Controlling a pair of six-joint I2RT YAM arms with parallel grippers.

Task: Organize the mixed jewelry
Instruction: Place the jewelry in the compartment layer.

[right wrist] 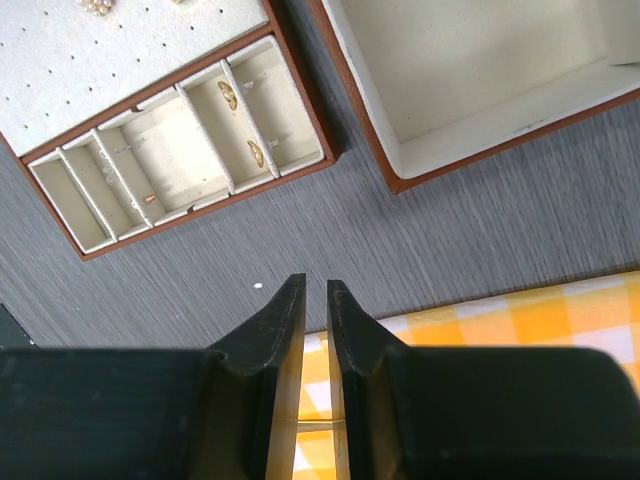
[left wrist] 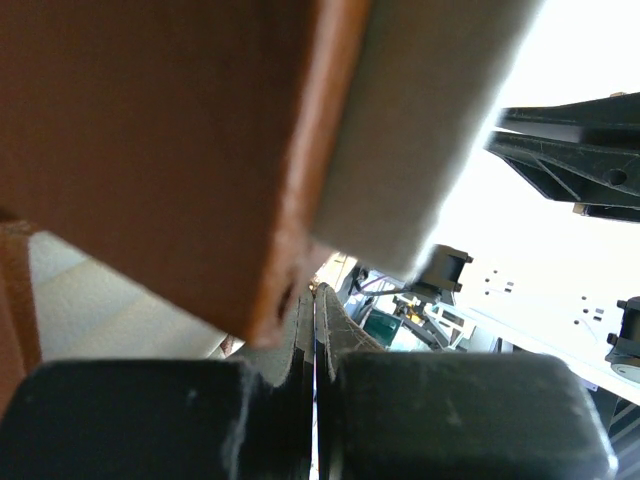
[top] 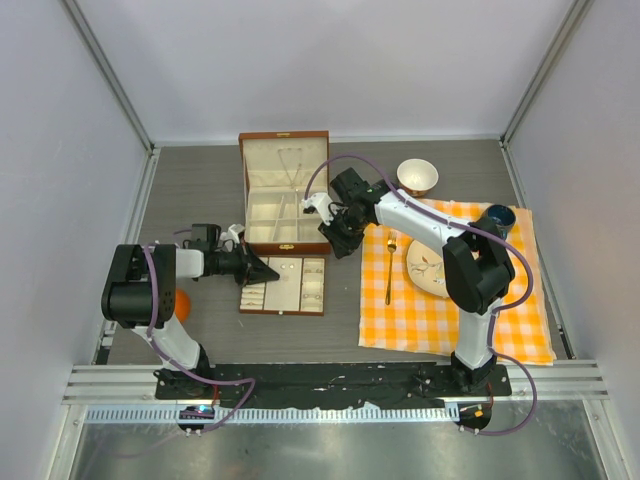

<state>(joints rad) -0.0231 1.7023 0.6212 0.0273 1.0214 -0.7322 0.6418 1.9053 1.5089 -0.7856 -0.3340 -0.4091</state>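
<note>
Trouble would come if my left gripper (top: pixel 274 271), pinched shut at the tray (right wrist: pixel 150 60) rim, nudged it and spilled the jewelry (right wrist: pixel 256 152) (my right gripper (right wrist: pixel 316 286), slightly parted, holds nothing).

Left of the checked cloth (top: pixel 420 322): one wooden box (top: pixel 284 195), one tray (top: pixel 285 285), one necklace (top: pixel 292 165). On it: one fork (top: pixel 389 270), one plate (top: pixel 421 270), one cup (top: pixel 497 217). Behind it: one bowl (top: pixel 417 176).
</note>
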